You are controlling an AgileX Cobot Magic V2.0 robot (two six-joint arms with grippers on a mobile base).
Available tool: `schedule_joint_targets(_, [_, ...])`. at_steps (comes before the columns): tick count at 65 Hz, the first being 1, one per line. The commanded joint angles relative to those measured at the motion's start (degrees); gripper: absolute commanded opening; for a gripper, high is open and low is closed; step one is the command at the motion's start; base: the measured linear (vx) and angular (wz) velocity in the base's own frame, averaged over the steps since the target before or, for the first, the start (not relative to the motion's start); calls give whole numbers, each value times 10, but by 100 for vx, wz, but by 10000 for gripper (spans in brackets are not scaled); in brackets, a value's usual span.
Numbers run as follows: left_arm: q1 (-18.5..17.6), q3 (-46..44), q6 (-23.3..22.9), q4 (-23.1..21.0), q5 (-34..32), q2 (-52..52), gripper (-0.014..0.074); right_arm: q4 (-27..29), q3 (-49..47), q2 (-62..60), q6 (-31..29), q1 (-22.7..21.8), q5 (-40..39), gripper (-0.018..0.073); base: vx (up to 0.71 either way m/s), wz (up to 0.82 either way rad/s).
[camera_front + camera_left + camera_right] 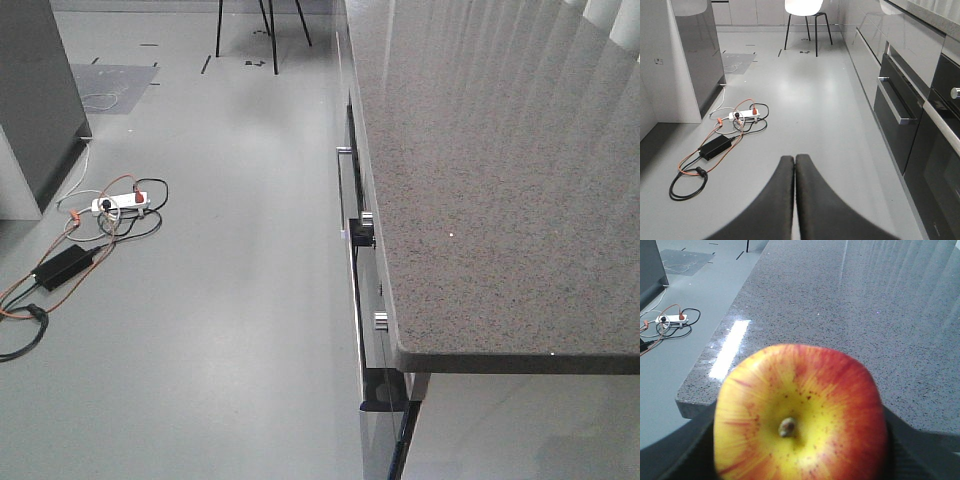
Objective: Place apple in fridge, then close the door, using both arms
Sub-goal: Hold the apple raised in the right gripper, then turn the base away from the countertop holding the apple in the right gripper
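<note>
Apple (800,415) sits clamped in the right end effector (800,452) by the speckled surface (840,300) edge; the left end effector (795,200) is pressed together, empty. Swinging low could clip that edge and knock it loose.

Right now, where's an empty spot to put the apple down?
For the apple, the counter is bare all over. The floor between the cabinets and the cables is bare too. Crowded: the front view's left floor, where cables, power strip and adapter tangle.
</note>
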Motion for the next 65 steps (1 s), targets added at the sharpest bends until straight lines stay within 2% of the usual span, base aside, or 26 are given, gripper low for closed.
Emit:
schedule_joint_targets(1, [-2,11,-6,-2,-36,-8,-5,10,-16,4,-4,1,-46,30,0,0])
schedule_joint_targets(65, [-2,11,-6,-2,-36,-8,-5,12,-16,4,-4,-1,-46,30,0,3])
